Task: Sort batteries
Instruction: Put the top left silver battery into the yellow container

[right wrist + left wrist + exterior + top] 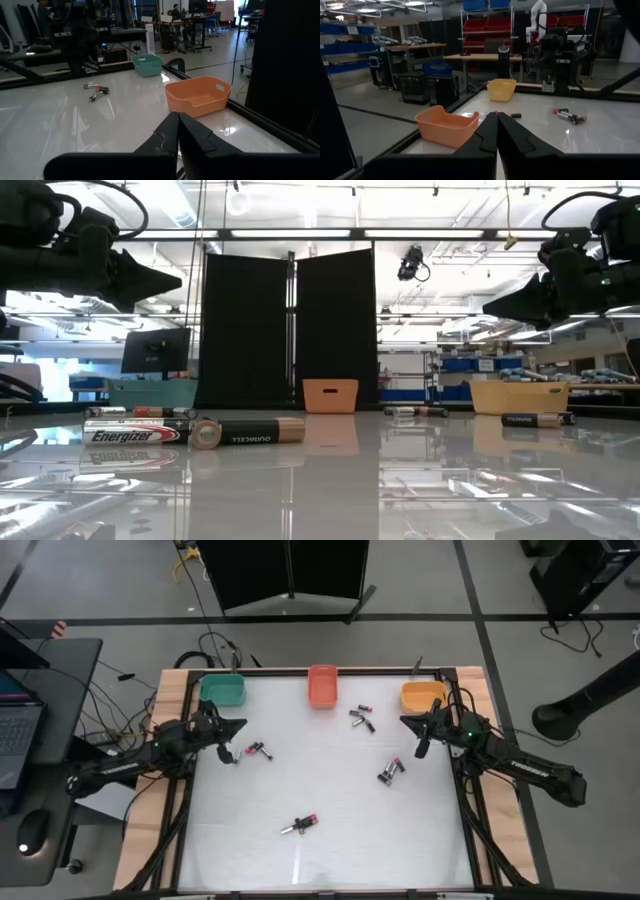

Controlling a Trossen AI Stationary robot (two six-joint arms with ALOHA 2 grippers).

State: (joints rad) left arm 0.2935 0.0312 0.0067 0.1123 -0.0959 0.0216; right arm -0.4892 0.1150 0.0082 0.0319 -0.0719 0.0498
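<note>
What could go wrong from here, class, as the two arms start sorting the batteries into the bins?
1. The batteries by the orange bin lie clustered, so a pincer may nudge a neighbour and roll it.
2. The left pincer and right pincer are both shut and holding nothing; descending without opening would push a battery, not grasp it.
3. The three batteries near the front sit far from every bin, a long carry.

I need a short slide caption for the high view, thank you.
Batteries lie scattered on the white table; green, orange and yellow bins line the far edge.
</note>
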